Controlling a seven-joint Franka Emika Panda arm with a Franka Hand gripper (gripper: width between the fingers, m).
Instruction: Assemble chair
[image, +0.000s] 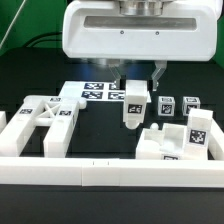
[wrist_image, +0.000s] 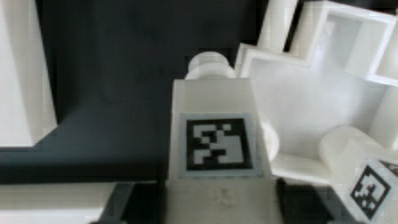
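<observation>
The pincer (image: 137, 86) is closed on a small leg block (image: 133, 108), nearly upright over the middle of the table (image: 100, 142). The X-braced frame (image: 45, 118) lies near the table's edge at the exterior view's left.

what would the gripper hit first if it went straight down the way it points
Probably the bare black table. The gripper, shut on a leg block, points down, and the block's tip hangs over the table beside a white part. Depth is unclear, so it might clip that part.
</observation>
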